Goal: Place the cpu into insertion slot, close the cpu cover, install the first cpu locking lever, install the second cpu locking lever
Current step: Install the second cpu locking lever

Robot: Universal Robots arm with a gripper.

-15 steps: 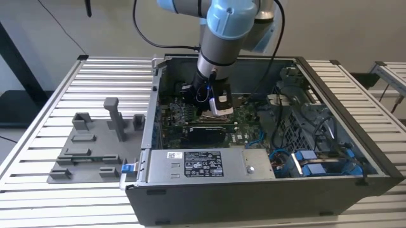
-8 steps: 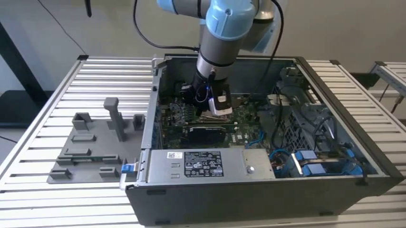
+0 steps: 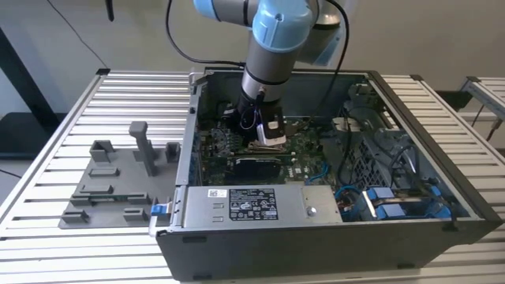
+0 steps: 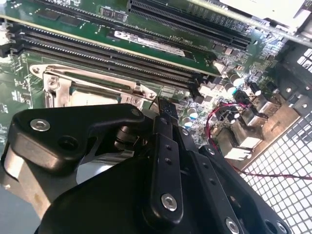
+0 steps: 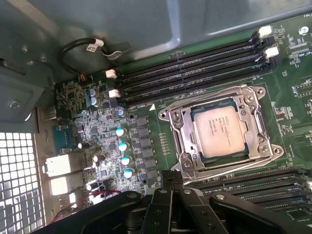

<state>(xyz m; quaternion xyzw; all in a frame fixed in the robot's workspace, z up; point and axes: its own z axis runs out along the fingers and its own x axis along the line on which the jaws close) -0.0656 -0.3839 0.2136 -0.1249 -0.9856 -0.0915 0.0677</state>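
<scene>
I see the cpu point(image 5: 217, 132) already lying flat in the insertion slot point(image 5: 183, 127) with the metal cover point(image 5: 253, 109) shut over its edges, and my gripper point(image 5: 171, 179) hangs just beside it, fingers pressed together and holding nothing, likely ready for a lever.

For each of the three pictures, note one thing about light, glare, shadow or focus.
In the exterior view, the slatted table is evenly bright while the case interior sits in shade. In the first wrist view, the cpu in the insertion slot catches a pale sheen. In the second wrist view, the close gripper looks soft and the mesh glares white.
</scene>
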